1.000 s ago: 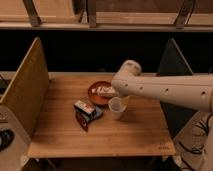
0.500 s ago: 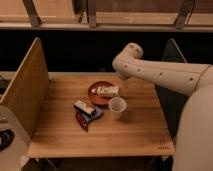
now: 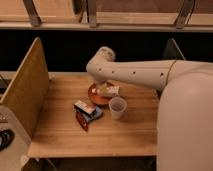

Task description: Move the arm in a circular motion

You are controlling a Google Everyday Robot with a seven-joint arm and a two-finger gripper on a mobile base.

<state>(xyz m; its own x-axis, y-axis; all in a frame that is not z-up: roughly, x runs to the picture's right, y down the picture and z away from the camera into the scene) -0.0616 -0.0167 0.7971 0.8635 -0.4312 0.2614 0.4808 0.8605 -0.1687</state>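
The arm (image 3: 145, 74) is a thick cream-white tube with a row of small dark holes. It reaches in from the right edge across the wooden table (image 3: 60, 135). Its rounded joint (image 3: 104, 56) hangs above the far side of a red bowl (image 3: 96, 96). The arm's bulky near section (image 3: 186, 120) fills the right side of the camera view. The gripper is hidden behind the arm's end near the bowl, so I do not see it.
A white packet (image 3: 111, 90) lies in the bowl. A white cup (image 3: 118, 107) stands in front of it. Snack packets (image 3: 86, 110) lie to the cup's left. A wooden side panel (image 3: 25, 90) stands at the table's left, a dark panel (image 3: 172, 50) at the right. Black cables (image 3: 5, 138) lie at the lower left.
The arm's rounded joint rose, then swung left to above the bowl. The near section has grown and now covers the table's right side. The table's objects have not moved.
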